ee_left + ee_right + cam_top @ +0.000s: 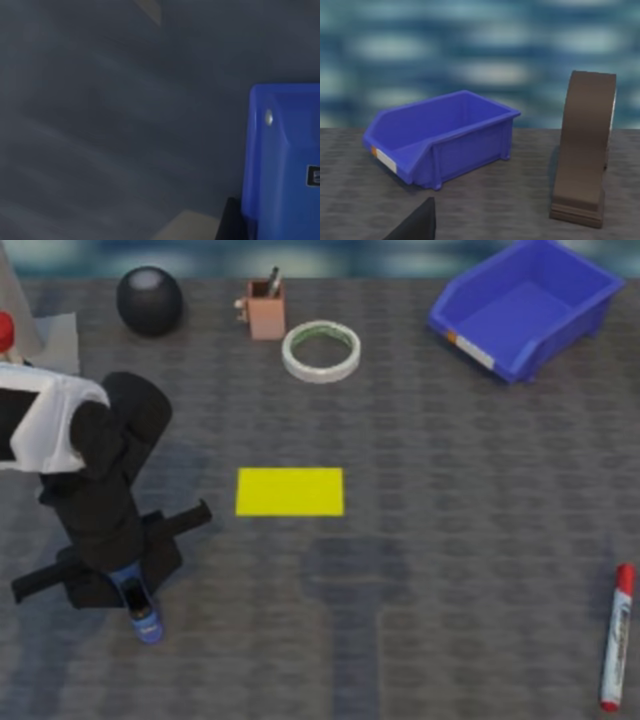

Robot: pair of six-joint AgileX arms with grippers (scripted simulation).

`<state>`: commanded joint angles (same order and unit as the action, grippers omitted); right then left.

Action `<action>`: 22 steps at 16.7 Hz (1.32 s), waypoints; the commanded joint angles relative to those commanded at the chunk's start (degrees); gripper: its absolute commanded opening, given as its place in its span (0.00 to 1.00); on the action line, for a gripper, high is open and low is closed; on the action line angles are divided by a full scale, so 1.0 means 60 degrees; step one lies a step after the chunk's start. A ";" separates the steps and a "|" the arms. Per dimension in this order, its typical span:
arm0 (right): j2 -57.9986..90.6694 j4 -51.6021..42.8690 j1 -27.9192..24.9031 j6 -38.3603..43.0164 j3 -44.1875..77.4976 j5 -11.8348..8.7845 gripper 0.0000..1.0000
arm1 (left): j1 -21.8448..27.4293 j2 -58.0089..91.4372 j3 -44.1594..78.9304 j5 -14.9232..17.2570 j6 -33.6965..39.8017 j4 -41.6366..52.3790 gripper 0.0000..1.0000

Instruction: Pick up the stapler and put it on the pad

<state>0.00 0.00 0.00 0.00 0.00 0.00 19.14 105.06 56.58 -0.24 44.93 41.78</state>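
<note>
The blue stapler (143,616) is held up over the table's front left, its end sticking out from under my left gripper (133,592). In the left wrist view the stapler (282,165) fills the side of the picture, and a dark finger (231,220) rests against its flank; the gripper is shut on it. The yellow pad (290,491) lies flat near the table's middle, to the right of and behind the stapler, with nothing on it. My right arm is out of the top view; its gripper (420,222) is parked low over the table near the blue bin.
At the back stand a black ball (150,300), a brown pen holder (265,308), a roll of tape (321,350) and a blue bin (525,305) (440,142). A red-and-white marker (618,635) lies front right. A brown upright piece (584,150) stands beside the bin.
</note>
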 joint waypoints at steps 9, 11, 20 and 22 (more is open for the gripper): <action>0.0000 0.0000 0.0000 0.0000 0.0000 0.0000 1.00 | -0.0007 -0.0060 0.0146 0.0015 0.0027 0.0156 0.00; 0.0000 0.0000 0.0000 0.0000 0.0000 0.0000 1.00 | -0.0049 -0.0241 0.0534 0.0013 0.0080 0.0720 0.00; 0.0000 0.0000 0.0000 0.0000 0.0000 0.0000 1.00 | -0.0149 -0.1474 0.2386 0.0011 0.0066 0.3823 0.00; 0.0000 0.0000 0.0000 0.0000 0.0000 0.0000 1.00 | -0.0149 -0.1474 0.2386 0.0011 0.0066 0.3823 0.00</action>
<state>0.00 0.00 0.00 0.00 0.00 0.00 18.24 96.22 70.90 -0.18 45.33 64.72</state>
